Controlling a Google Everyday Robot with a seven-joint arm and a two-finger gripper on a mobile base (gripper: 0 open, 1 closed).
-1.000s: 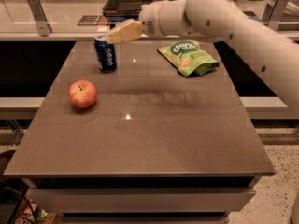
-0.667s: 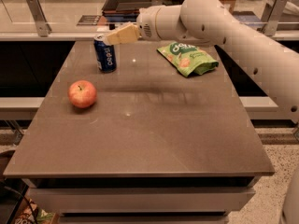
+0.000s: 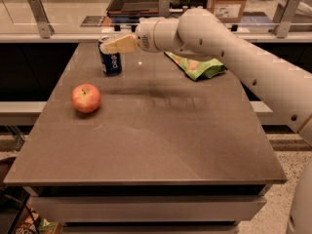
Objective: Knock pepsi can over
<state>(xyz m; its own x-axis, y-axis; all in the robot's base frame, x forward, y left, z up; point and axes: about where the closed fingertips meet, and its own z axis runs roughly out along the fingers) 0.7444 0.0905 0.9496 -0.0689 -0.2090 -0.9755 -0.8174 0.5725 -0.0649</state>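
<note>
The pepsi can [image 3: 110,60] is dark blue with white lettering and a silver top. It stands at the table's far left. My gripper [image 3: 108,46] reaches in from the right on a white arm. Its beige fingers [image 3: 122,44] are open and lie in front of the can's upper rim, hiding part of the top. The gripper holds nothing.
A red apple [image 3: 86,98] lies on the brown table [image 3: 161,140] in front and to the left of the can. A green snack bag [image 3: 200,67] lies at the far right, partly behind my arm. A rail and shelves run behind the table.
My gripper has dropped slightly in front of the can's top and the arm has swung a little to the left. The can still stands as before.
</note>
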